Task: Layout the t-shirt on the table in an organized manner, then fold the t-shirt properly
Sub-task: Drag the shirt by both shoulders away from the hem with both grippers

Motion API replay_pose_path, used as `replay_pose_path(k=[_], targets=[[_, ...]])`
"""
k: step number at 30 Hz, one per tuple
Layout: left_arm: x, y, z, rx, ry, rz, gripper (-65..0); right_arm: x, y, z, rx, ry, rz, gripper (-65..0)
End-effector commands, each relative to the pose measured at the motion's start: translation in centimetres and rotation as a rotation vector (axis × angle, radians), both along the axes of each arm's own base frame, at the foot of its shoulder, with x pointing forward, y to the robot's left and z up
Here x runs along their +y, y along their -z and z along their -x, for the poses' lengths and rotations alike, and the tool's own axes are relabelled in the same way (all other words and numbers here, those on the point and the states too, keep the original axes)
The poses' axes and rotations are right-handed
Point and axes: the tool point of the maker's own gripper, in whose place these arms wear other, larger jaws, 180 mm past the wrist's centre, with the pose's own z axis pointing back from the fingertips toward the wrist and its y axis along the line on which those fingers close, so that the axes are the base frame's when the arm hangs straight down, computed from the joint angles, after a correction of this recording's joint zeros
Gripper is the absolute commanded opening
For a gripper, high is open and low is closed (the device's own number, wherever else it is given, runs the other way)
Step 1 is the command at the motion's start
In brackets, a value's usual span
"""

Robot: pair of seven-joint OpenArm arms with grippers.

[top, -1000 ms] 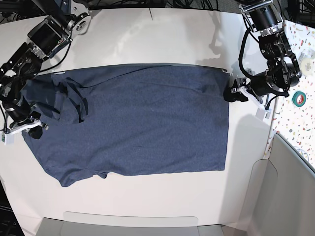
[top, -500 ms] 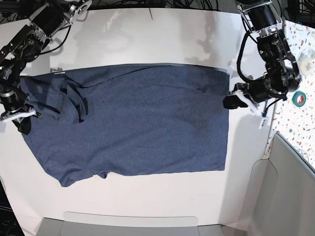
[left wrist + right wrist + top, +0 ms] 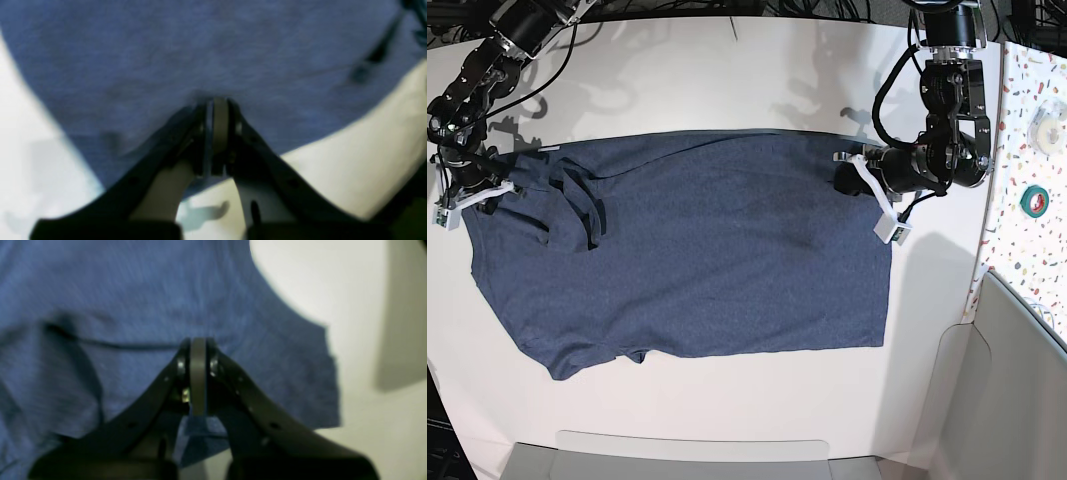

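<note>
Shifted inward since the earlier frame, the left claw (image 3: 218, 100), pressed together like the right claw (image 3: 199, 340), lies over the shirt (image 3: 727, 250), spread beneath both on the worktop (image 3: 697, 400); light, limp cloth, probably best gripped at hem corners.

The base view is bright and fairly crisp, with soft grey arm shadows on the white tabletop (image 3: 677, 410). Both wrist views are dimmer and blurred, the left more heavily, smearing the edges of the dark blue shirt (image 3: 140, 66). In the right wrist view, a broad shadow darkens the tabletop's right side.
</note>
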Motion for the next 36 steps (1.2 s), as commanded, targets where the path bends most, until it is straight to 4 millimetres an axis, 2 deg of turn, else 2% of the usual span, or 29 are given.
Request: replay_pose_path(k=[1,5,11,15,20,22,30,36], targets=[[0.6,-0.4,-0.3,-0.030,-0.006,-0.021,-63.4,-0.7,-1.3,-1.0,-0.048,-0.001,0.018,-65.0],[1.9,0.7,0.1,-0.025,-0.025,-0.103,-63.4,-0.9,-0.8,-1.0,-0.064,0.007,0.016,-65.0],[3.2,3.4,2.3,0.027,-0.045,-0.168,-63.4,-1.0,0.7,0.6,-0.022,0.008,0.016,-65.0],[4.0,5.0,3.2,0.043,-0.068,-0.190,-63.4,-1.0,0.9,0.9,-0.015,0.009,0.016,-65.0],[4.3,5.5,3.7,0.051,-0.070,-0.207,-63.4,-1.0,1.3,1.4,-0.002,0.008,0.017,-65.0],[4.4,5.9,4.4,0.068,-0.068,-0.209,-63.4,-1.0,1.4,1.8,0.006,0.008,0.021,-65.0],[4.4,7.1,6.7,0.108,-0.069,-0.208,-63.5,-1.2,3.4,4.8,0.081,0.014,0.020,-65.0],[5.3,8.0,8.9,0.152,-0.062,-0.231,-63.6,-2.1,4.1,6.8,0.131,0.013,0.045,-65.0]])
